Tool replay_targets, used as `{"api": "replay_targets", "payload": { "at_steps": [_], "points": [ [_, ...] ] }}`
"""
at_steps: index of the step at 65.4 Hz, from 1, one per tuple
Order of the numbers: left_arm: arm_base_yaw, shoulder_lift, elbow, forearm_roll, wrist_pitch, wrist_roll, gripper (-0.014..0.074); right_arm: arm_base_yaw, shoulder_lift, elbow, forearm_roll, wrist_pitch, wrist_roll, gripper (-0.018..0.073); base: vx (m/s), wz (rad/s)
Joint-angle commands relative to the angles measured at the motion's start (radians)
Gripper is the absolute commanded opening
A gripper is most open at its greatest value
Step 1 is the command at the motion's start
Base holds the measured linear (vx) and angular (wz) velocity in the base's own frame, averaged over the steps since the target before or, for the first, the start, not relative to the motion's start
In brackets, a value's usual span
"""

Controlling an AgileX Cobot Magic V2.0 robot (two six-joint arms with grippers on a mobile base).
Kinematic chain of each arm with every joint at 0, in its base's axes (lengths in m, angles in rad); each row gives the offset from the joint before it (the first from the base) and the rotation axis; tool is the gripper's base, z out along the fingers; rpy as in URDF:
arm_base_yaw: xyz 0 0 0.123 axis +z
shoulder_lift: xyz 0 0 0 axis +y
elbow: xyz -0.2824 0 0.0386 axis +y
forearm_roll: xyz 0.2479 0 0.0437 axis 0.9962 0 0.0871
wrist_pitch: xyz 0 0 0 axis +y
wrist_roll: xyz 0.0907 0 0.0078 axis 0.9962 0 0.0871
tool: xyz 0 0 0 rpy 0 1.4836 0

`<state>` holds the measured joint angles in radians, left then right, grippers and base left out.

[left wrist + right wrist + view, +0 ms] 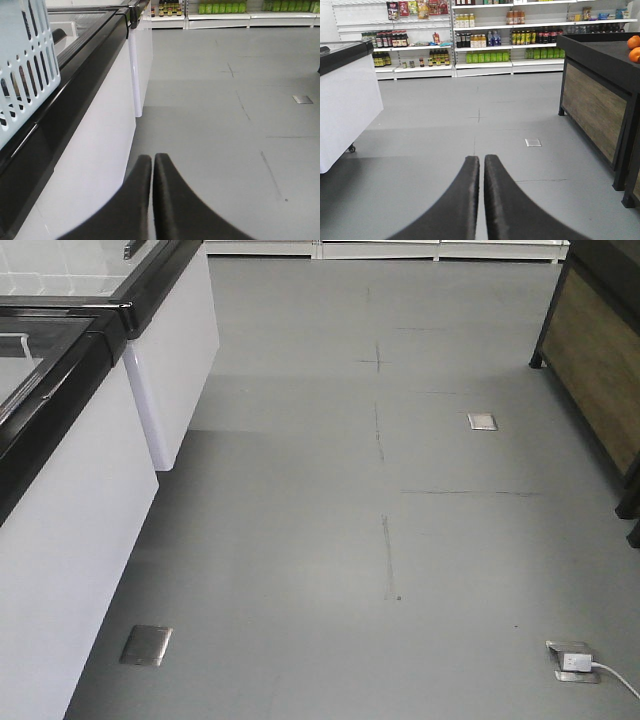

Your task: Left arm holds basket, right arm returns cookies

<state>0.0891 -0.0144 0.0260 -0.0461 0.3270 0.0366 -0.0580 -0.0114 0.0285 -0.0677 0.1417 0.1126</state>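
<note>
The left hand (152,160) and the right hand (481,161) point level above the floor (225,125), both clenched and empty. The basket (25,75) is well apart.

You see: white smooth-panelled freezer cabinet (95,150), its black rim (85,65) glossy. Above that rim, light blue slotted plastic basket (11,45), smooth. Beside the cabinet, grey floor (300,540), matt, faintly scuffed; square brushed-metal floor plate (146,645). Opposite the cabinet, black-framed counter (592,112), matt wood-grain panel.
</note>
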Motion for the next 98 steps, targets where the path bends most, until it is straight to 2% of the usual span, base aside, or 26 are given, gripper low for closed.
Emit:
{"api": "replay_targets", "payload": {
  "at_steps": [1, 58, 74, 98],
  "points": [
    [0.001, -0.009, -0.022, -0.006, -0.084, -0.005, -0.0006, 0.0, -0.013, 0.018, -0.01, -0.075, -0.004, -0.0003, 0.0, 0.0],
    [0.001, -0.009, -0.022, -0.006, -0.084, -0.005, -0.0006, 0.0, -0.013, 0.018, -0.01, -0.075, -0.004, -0.0003, 0.0, 0.0],
    [0.001, -0.009, -0.022, 0.083, -0.157, 0.034, -0.0006, 0.0, -0.013, 0.018, -0.01, -0.075, -0.004, -0.0003, 0.0, 0.0],
    [0.001, -0.009, -0.022, 0.068, -0.182, 0.015, -0.0006, 0.0, -0.013, 0.018, -0.01, -0.075, -0.004, -0.0003, 0.0, 0.0]
  ]
}}
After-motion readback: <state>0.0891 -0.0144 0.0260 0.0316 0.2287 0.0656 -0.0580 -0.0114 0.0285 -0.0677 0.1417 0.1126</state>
